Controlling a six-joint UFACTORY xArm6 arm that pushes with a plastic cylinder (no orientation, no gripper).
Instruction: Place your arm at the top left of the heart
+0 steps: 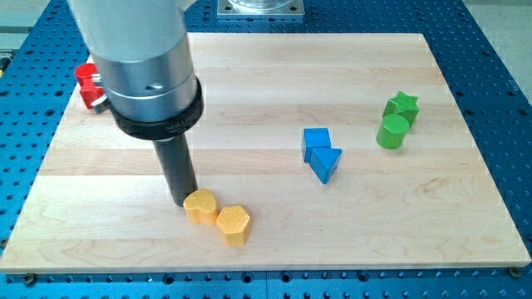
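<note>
My tip point(182, 201) rests on the wooden board point(249, 75), touching or almost touching the upper left edge of a yellow block point(200, 206). That block has a rounded, lobed top that reads as the heart, though the shape is hard to make out; which way it points and where its long axis runs I cannot tell. It sits near the board's bottom edge, left of centre. Touching it at the lower right is a yellow hexagon block point(233, 225), and the pair forms a short line slanting down to the view's right.

The arm ends in a plain rod, so nothing opens, closes or grips.

Near the middle, a blue cube point(316, 141) touches a blue triangle block point(327, 163). At the view's right a green star point(402, 106) sits against a green cylinder point(392, 131). A red block point(86, 84) lies at the board's left edge, partly hidden behind the arm's grey body point(141, 58)
</note>
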